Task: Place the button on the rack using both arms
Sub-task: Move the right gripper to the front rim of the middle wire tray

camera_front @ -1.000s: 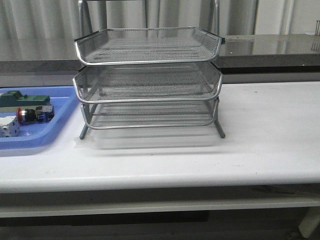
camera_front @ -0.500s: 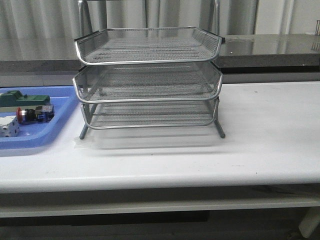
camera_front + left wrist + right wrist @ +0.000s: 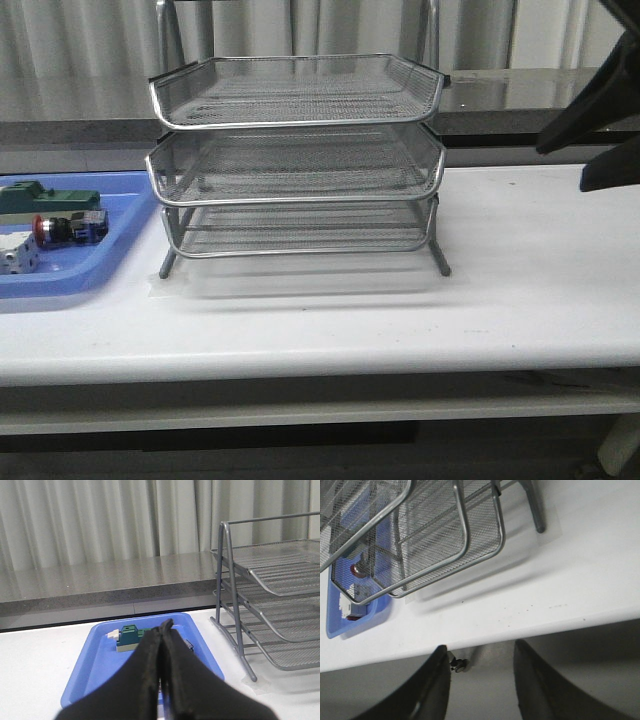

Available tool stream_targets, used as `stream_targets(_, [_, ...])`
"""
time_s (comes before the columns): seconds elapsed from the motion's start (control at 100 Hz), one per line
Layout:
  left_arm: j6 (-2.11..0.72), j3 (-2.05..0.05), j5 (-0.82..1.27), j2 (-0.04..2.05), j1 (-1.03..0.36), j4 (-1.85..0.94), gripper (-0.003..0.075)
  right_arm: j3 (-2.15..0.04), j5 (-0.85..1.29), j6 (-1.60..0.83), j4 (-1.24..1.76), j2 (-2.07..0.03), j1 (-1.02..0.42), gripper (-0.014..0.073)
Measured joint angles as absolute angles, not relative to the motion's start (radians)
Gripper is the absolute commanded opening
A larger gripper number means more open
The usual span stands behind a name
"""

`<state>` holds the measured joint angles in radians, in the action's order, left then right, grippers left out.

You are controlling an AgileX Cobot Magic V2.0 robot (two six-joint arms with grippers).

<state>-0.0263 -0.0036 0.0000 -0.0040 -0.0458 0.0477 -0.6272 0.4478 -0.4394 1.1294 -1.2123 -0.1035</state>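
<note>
Black right claw (image 3: pixel 600 130), edge-cropped

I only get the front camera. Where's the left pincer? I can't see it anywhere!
Observer: The left pincer is shut with nothing in it, and it points at the blue tray.
Operator: Is the other pincer shut too?
Observer: No. The right pincer is open and holds nothing. Its camera shows it at the front edge of the table, looking toward the rack.
</note>
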Motion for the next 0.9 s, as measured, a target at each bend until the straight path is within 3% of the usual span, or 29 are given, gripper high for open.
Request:
stream_targets(0.38, [-0.026,-0.004,0.000,-0.004,-0.046,0.048,-0.0021,-0.634,0.545,-1.044,1.768,-1.478,-0.103,0.0330])
stream_targets(0.9, [-0.026,-0.004,0.000,-0.004,-0.046,0.048,-0.0021,-0.820,0.715,-1.108,1.799,-1.764,-0.103,0.0329])
